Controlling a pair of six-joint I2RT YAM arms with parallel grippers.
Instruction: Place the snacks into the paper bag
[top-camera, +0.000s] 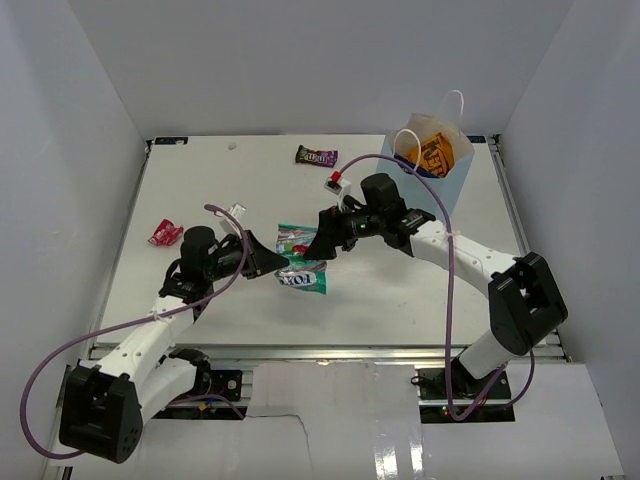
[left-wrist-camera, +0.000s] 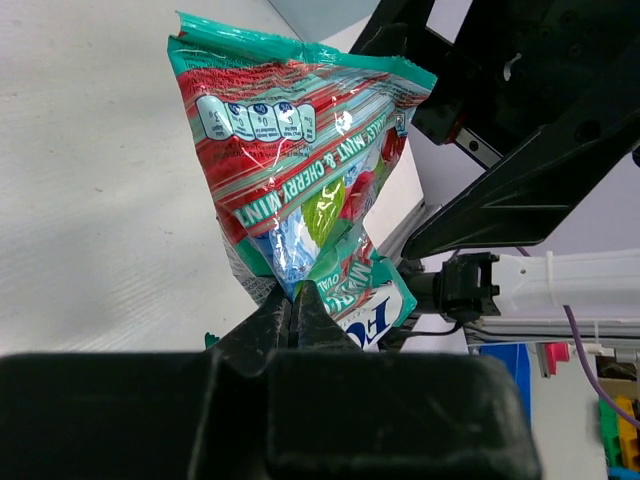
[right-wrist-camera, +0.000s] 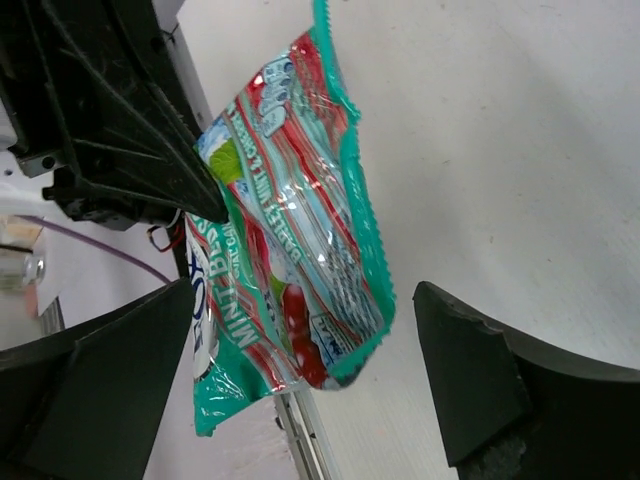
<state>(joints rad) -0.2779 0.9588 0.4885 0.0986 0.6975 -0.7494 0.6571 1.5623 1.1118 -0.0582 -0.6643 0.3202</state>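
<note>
My left gripper (top-camera: 268, 262) is shut on one edge of the teal-white mint packet (top-camera: 300, 262) and holds it up over the table's middle. In the left wrist view the closed fingertips (left-wrist-camera: 292, 305) pinch the packet (left-wrist-camera: 300, 170). My right gripper (top-camera: 325, 240) is open, and the packet's (right-wrist-camera: 290, 260) free end lies between its spread fingers (right-wrist-camera: 480, 390) without touching them. The light blue paper bag (top-camera: 448, 185) stands at the back right with the orange chip bag (top-camera: 437, 153) inside. A dark purple candy pack (top-camera: 316, 155) and a red-pink wrapper (top-camera: 165, 232) lie on the table. A dark blue packet shows beside the orange one, but no green-yellow bag shows.
The white table (top-camera: 400, 290) is walled in by white panels at the left, back and right. Purple cables loop from both arms. A small red-white connector (top-camera: 335, 181) sits on the right arm's cable near the candy pack.
</note>
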